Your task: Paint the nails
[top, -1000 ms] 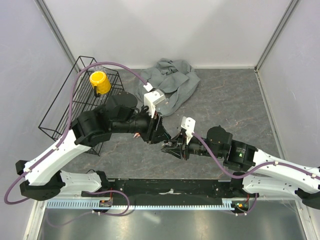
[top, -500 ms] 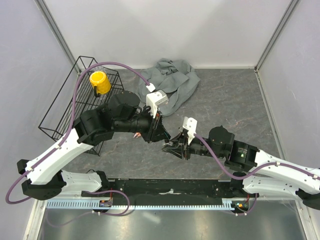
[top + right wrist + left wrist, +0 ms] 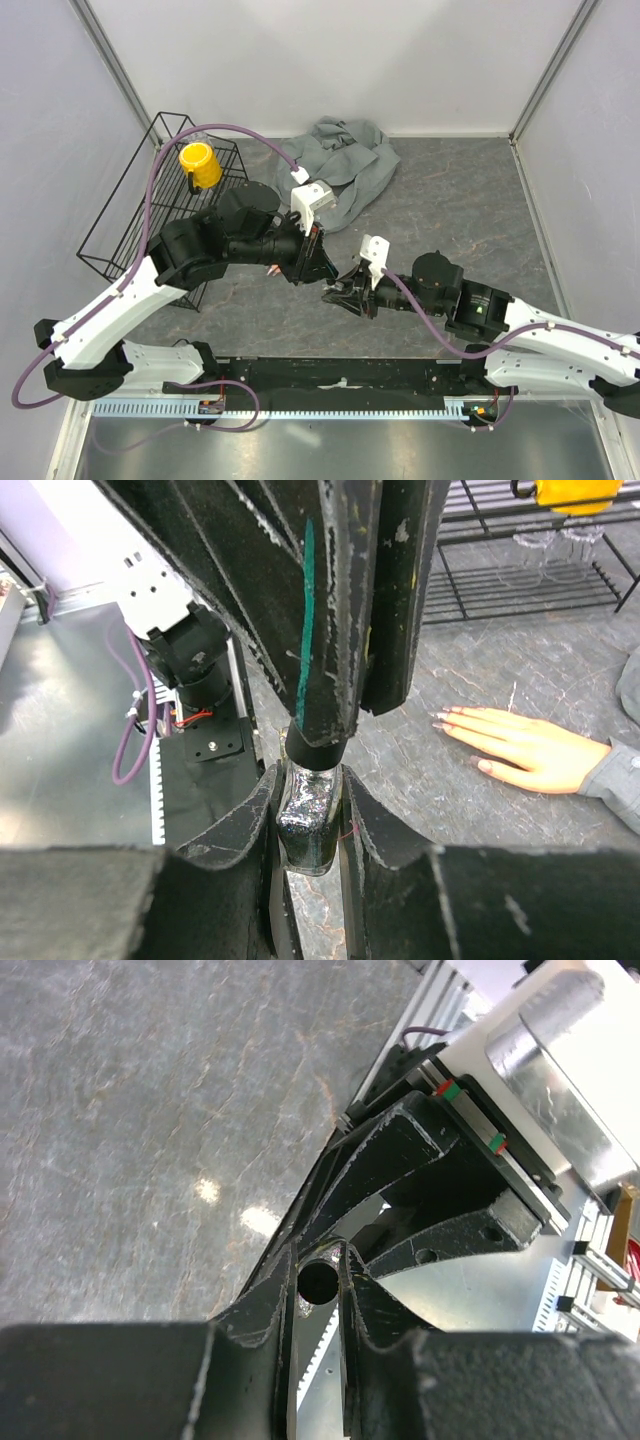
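Note:
A small glass bottle of dark glittery polish (image 3: 308, 820) sits between the fingers of my right gripper (image 3: 305, 780), which is shut on it well above the table. My left gripper (image 3: 318, 1260) comes at it from above and is shut on the bottle's black cap (image 3: 318, 748), a black round end in the left wrist view (image 3: 318, 1280). In the top view the two grippers meet at mid-table (image 3: 328, 285). The peach mannequin hand (image 3: 530, 745) lies flat left of centre with a grey sleeve (image 3: 615, 780). Its nails (image 3: 443, 717) look pale to reddish.
A black wire rack (image 3: 130, 210) holding a yellow cup (image 3: 200, 165) stands at the back left. A crumpled grey cloth (image 3: 345, 170) lies at the back centre. The arms' base rail (image 3: 340, 385) runs along the near edge.
My left gripper has narrowed onto the bottle's cap. The right gripper with the bottle has stayed in place.

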You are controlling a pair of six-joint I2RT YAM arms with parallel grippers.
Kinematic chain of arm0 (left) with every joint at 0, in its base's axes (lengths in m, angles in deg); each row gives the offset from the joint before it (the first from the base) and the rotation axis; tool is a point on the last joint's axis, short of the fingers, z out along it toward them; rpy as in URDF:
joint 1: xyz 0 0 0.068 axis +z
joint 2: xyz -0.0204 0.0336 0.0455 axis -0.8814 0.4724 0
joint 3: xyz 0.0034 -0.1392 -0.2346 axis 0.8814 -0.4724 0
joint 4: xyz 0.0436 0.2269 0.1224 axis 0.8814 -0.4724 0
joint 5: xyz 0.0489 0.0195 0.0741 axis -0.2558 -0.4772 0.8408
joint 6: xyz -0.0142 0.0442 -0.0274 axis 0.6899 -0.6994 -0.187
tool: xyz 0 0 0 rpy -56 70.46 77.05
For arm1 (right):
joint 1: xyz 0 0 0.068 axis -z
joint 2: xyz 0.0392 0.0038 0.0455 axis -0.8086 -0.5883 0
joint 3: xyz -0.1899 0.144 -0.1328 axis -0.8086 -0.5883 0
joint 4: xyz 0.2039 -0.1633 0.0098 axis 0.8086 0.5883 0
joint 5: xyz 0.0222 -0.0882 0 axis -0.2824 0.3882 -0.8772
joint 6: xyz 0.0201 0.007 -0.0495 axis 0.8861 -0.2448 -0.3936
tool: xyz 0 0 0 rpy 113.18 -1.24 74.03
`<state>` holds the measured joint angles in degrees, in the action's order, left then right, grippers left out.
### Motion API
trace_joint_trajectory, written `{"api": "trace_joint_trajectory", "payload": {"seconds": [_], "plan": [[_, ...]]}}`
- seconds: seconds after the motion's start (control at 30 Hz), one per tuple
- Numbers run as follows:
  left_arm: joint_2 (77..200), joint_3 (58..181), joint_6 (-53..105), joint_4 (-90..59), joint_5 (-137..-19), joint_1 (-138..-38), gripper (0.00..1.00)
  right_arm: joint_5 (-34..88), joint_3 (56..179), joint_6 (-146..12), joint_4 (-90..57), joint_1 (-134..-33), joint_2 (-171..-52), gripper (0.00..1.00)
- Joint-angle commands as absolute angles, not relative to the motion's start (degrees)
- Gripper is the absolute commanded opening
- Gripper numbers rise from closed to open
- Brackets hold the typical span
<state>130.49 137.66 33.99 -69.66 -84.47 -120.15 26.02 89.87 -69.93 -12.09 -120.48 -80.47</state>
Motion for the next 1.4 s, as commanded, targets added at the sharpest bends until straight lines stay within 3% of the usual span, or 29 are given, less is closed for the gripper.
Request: {"api": "trace_joint_trajectory", "payload": {"seconds": [0.0, 0.27, 1.37], "plan": [[131.25, 140.23, 36.37, -71.73, -80.17, -119.81, 0.02, 29.82, 91.21, -70.53, -12.23, -120.41, -83.09, 0.00], [131.70, 140.85, 40.93, -72.78, -73.75, -119.81, 0.02, 37.04, 90.33, -68.16, -15.30, -120.41, -83.72, 0.00], [129.41, 141.73, 39.97, -70.50, -70.84, -119.20, 0.02, 30.53, 88.40, -68.86, -18.03, -120.49, -82.22, 0.00]]}}
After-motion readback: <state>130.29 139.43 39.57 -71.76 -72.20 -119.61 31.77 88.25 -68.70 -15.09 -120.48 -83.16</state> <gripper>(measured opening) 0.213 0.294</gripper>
